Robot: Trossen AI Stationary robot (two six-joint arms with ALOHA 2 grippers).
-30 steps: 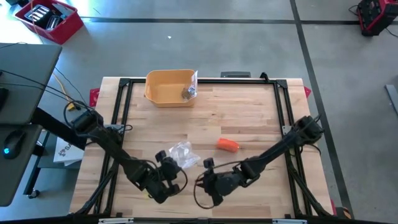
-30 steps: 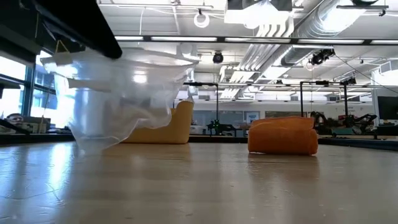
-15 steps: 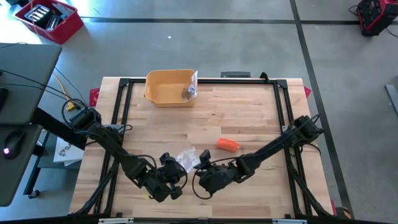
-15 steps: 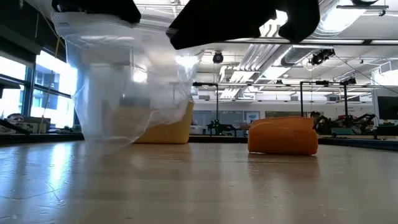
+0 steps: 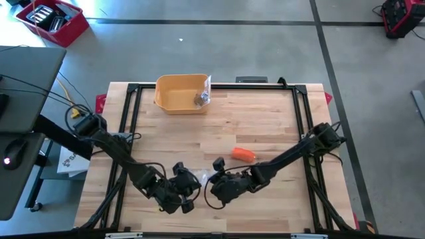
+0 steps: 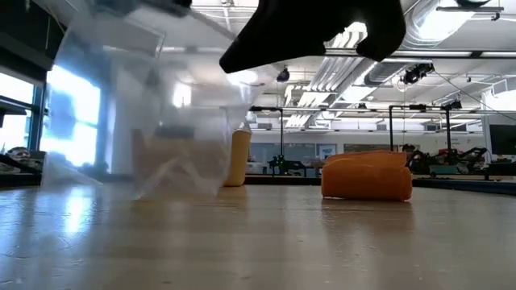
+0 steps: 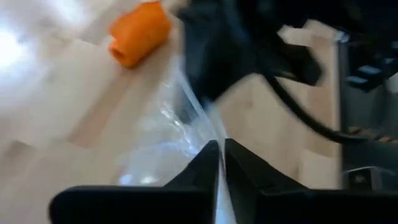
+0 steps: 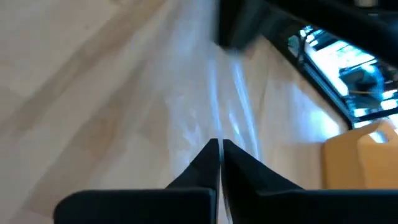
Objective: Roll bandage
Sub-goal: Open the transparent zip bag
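A clear plastic bag (image 5: 200,176) is stretched between my two grippers near the table's front edge; it also shows in the low view (image 6: 137,121). My left gripper (image 5: 190,180) is shut on its left side, my right gripper (image 5: 210,180) on its right side. An orange bandage roll (image 5: 243,155) lies on its side on the wood just beyond and to the right; it also shows in the low view (image 6: 367,176) and in the left wrist view (image 7: 140,34). My left gripper pinches a thin edge of the clear bag (image 7: 214,134) between its two shut fingers, coming from the table's left. The film runs away from the fingertips toward the other gripper. The bag's lower part (image 6: 153,187) reaches the table. My right gripper pinches the bag's opposite edge (image 8: 217,127) between its two shut fingers, coming from the table's right. The film stretches in drawn creases from the fingertips toward my left gripper (image 8: 245,25).
A yellow bin (image 5: 180,93) stands at the table's far edge with a small packet (image 5: 202,97) at its right rim. A black frame (image 5: 302,123) runs around the table top. Bare wood lies between the bin and the grippers.
My right gripper has gone a little toward the table's far edge to the bag and has taken hold of it. My left gripper has moved a little toward the near edge. The bag, which hung from the left gripper, is now drawn out between the two grippers.
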